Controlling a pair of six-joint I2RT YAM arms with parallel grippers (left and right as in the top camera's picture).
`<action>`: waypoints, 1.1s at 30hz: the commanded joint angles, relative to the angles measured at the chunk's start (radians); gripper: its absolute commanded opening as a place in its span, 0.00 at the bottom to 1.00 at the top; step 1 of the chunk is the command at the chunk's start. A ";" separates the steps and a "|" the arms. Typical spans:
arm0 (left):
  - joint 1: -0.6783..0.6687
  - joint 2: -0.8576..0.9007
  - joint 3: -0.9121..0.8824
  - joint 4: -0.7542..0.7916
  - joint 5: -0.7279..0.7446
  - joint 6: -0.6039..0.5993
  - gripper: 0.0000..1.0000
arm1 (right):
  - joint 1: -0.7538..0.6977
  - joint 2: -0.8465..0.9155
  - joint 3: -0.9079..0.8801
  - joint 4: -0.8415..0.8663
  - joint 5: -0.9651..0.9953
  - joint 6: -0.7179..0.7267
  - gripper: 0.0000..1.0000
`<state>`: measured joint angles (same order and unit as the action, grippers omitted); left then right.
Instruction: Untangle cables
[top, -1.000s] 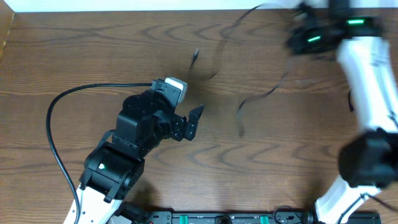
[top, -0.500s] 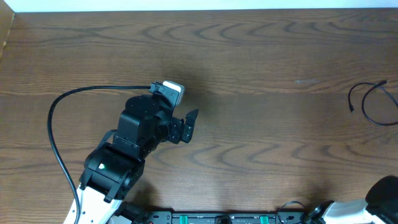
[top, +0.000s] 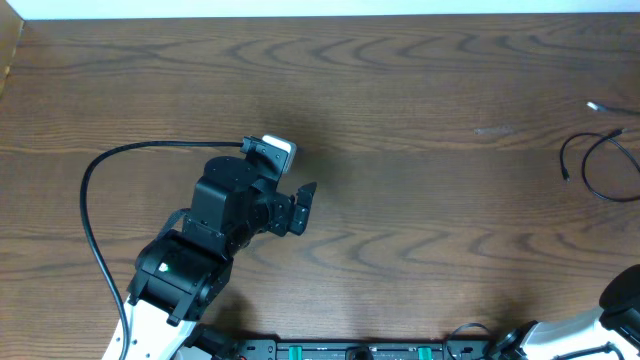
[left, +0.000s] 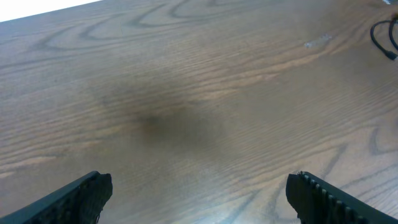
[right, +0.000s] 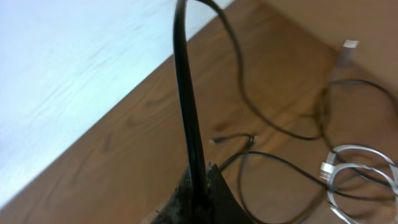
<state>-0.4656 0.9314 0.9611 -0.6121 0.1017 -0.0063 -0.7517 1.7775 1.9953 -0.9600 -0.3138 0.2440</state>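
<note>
In the right wrist view my right gripper is shut on a black cable that rises from the jaws and arcs over to the right. Beneath it on the table lie more black cable loops, a coiled white cable and a small white plug. From overhead, only a black cable loop and a white plug end show, at the right edge. My left gripper hovers open over bare wood mid-table, far from the cables, with nothing between its fingers.
A thick black lead curves around the left arm. The right arm's body sits at the bottom right corner. A black rail runs along the table's front edge. The white wall borders the far edge.
The right arm swung from the far right corner to the bottom right. The black cable that hung over mid-table is now off to the right, still in the right gripper. The left arm barely shifted.
</note>
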 joint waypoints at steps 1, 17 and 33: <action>0.004 -0.003 0.019 -0.016 -0.005 -0.005 0.95 | -0.043 -0.005 0.002 0.009 0.248 0.326 0.01; 0.004 -0.003 0.019 -0.047 0.047 -0.005 0.95 | -0.083 0.199 0.002 0.024 0.359 0.451 0.86; 0.004 0.023 0.019 -0.030 0.047 -0.005 0.95 | -0.071 0.232 0.002 -0.107 0.061 0.315 0.99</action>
<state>-0.4656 0.9535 0.9611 -0.6529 0.1364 -0.0063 -0.8391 2.0056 1.9949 -1.0508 -0.0891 0.6613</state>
